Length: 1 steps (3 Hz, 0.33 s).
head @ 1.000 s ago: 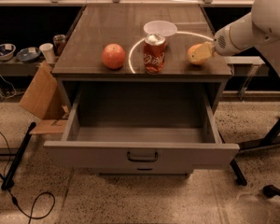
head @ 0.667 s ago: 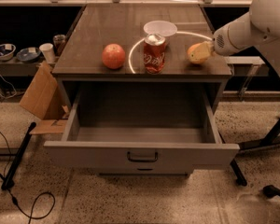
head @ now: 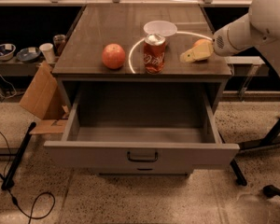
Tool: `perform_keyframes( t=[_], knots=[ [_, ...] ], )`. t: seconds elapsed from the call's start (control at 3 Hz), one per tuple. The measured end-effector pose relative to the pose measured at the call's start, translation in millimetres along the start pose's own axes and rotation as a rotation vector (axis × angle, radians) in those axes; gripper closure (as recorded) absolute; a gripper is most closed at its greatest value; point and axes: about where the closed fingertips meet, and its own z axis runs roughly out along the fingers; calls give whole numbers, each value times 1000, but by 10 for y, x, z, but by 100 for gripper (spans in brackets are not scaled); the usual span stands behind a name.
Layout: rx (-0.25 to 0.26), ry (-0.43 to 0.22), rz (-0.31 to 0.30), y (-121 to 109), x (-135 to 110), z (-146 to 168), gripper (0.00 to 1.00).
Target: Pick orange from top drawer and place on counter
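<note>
Almost nothing has shifted in the last second, which says a lot about where the task stands. The counter [head: 107, 27] carries the same things in the same places, and the top drawer [head: 84, 155] hangs pulled out below it with no fruit showing inside.

The white arm [head: 252, 27] reaches in from the right as it did a moment ago, but its claw has now opened. Its gripper [head: 195, 55] is at the right-hand part of the counter, near the edge. The soda can [head: 154, 53], the larger reddish fruit [head: 114, 56] to its left and the white bowl [head: 160, 28] behind the can have not moved.

The orange [head: 202, 43] is out of the drawer. It shows just behind the gripper, touching it or nearly so, to the right of the can and apart from it. The claw has let go of the orange, and the fruit is resting on the wood.

My reading is that the carry is finished and the arm has paused over the drop spot — what remains is backing away without nudging the orange toward the edge.
</note>
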Motion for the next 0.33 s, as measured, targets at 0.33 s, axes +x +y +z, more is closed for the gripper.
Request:
perform_keyframes(
  t=[0.33],
  knots=[
    [0,0,0,0,0,0,0]
  ],
)
